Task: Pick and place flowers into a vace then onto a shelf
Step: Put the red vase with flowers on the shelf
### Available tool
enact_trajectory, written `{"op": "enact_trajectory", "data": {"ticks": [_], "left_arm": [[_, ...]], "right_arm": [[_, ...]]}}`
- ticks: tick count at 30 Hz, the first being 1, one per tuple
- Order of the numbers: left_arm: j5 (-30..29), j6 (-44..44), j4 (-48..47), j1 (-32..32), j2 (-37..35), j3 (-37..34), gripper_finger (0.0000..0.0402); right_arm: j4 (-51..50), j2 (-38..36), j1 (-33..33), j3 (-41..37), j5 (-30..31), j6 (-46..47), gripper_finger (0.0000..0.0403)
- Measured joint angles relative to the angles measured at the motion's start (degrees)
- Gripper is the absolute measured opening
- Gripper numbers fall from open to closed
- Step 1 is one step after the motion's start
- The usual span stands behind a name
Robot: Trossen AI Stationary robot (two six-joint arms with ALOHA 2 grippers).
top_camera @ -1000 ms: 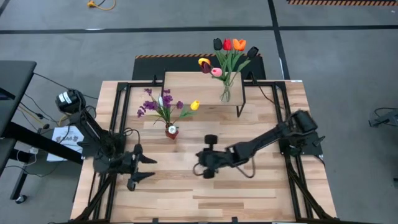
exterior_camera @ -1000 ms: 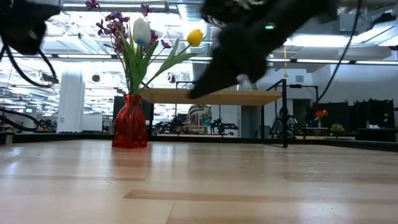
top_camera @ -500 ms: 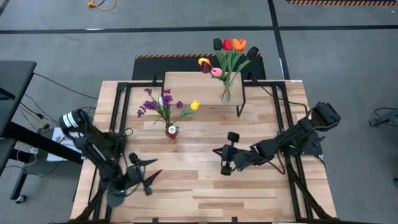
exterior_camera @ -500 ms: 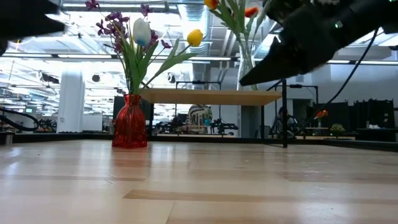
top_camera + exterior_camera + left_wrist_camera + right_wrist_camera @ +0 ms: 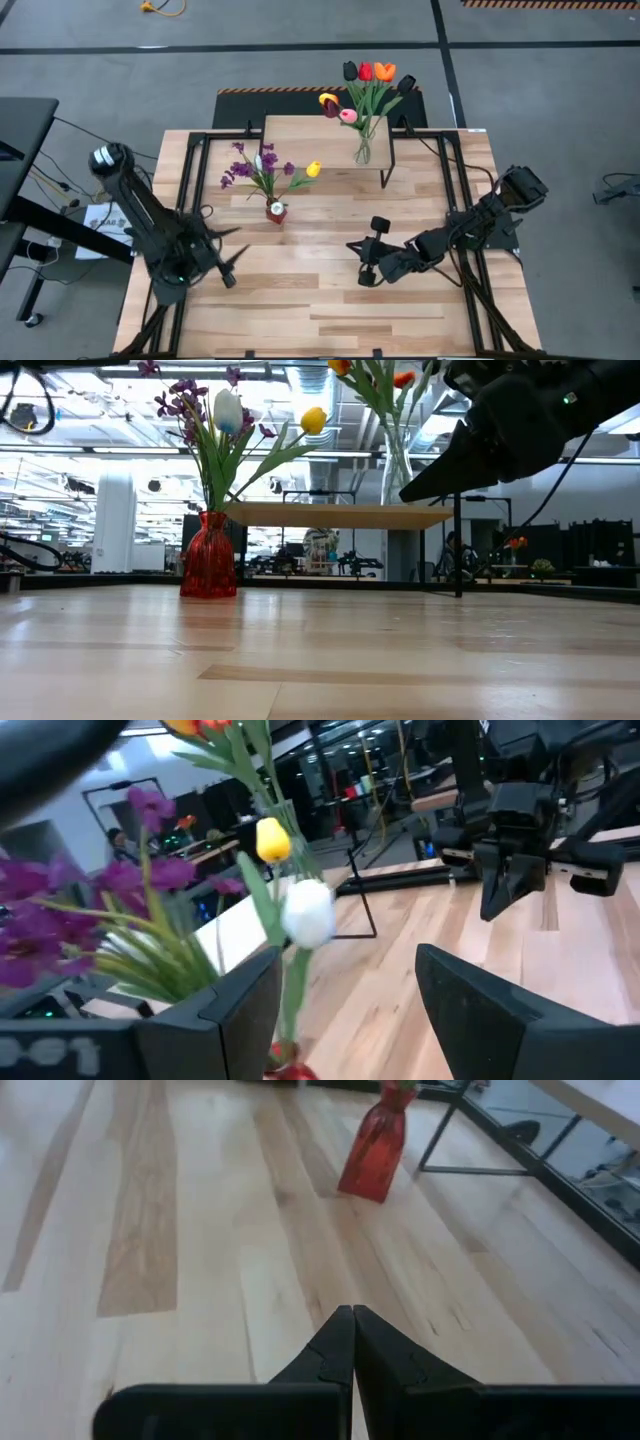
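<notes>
From overhead, a red vase holding purple blossoms, a white tulip and a yellow tulip stands on the plank table, just in front of the shelf. A clear glass vase of red, orange, pink and dark tulips sits on the shelf's right end. The left gripper hangs over the table's left side, its fingers spread and empty. The right gripper is near the middle, fingers pressed together, holding nothing.

I'd judge the red vase is what remains to be lifted onto the shelf. Doing that well means taking it low on the body, keeping it upright, and clearing the shelf edge before setting it beside the glass one.

At table height, the red vase stands left, the shelf board behind it on thin black legs, the right arm dark above. Beyond is a bright hall with ceiling lights and racks.

The left wrist camera looks past wide dark fingers at the white tulip and blossoms, with the right arm farther off.

The right wrist camera shows its fingertips closed over pale wood, the red vase ahead beside a shelf leg.
</notes>
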Motion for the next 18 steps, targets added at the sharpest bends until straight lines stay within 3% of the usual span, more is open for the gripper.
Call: {"op": "enact_trajectory", "data": {"ticks": [3,8,12,18], "left_arm": [[0.1,-10.9,-17.2,-3.4,-6.9,0.0,0.0222],[0.3,-38.6,-51.6,-15.2,-16.9,0.0,0.0222],[0.2,-37.0,-43.9,-20.1,-18.8,-1.8,0.0222],[1.3,-31.6,-19.4,-23.1,-10.9,-3.5,0.0222]], "right_arm": [[0.0,0.0,0.0,0.0,1.2,0.8,0.0],[0.1,0.0,-0.8,0.0,1.7,3.2,0.0],[1.4,0.0,-2.0,0.0,1.7,4.3,0.0],[3.5,0.1,-2.6,0.0,1.7,4.0,0.0]]}}
